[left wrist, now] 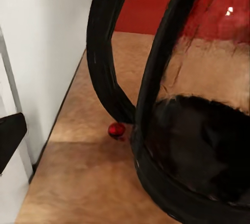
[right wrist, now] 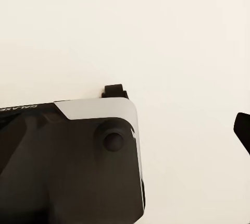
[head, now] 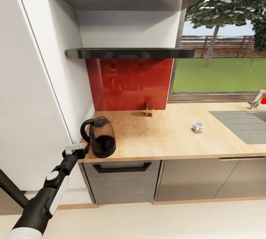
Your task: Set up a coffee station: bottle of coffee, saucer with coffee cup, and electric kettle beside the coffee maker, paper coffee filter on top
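The kettle (head: 99,136) is standing at the counter's (head: 173,135) near left corner, handle (head: 85,130) facing 9 o'clock, with the left gripper (head: 85,146) reaching in at the handle's foot. Whether its jaws are parted or clenched cannot be told, and the right gripper's state is not showing either. The cup (head: 198,126) is sitting well apart at 3 o'clock from the kettle. Advisably, the operator is centring the loop between the fingers before closing, keeping the kettle upright and away from the edge.
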Controlling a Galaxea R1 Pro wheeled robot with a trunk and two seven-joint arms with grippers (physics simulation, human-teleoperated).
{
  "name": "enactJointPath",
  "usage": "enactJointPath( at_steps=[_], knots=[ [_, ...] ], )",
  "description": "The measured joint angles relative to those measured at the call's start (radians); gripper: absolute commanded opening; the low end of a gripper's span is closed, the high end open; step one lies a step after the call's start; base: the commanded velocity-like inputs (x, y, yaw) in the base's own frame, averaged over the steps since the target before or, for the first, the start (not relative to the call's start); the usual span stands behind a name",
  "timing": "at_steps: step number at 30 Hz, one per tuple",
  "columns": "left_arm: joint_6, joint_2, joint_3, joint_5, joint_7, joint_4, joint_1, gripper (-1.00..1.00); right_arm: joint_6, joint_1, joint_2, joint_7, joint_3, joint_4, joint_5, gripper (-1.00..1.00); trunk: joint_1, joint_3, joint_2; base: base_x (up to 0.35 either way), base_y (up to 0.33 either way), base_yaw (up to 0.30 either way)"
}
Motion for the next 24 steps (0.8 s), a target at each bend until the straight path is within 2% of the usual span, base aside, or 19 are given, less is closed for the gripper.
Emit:
enactJointPath(
  at_steps=[7, 24],
  knots=[
    [0.019, 0.000, 0.000, 0.001, 0.046, -0.004, -0.011, 1.00, 0.000, 0.000, 0.000, 0.000, 0.000, 0.000, 0.000, 1.00, 0.000, 0.000, 0.000, 0.000, 0.000, 0.000],
    [0.021, 0.001, -0.003, 0.001, 0.050, -0.005, -0.010, 1.00, 0.000, 0.000, 0.000, 0.000, 0.000, 0.000, 0.000, 1.00, 0.000, 0.000, 0.000, 0.000, 0.000, 0.000]
  ],
)
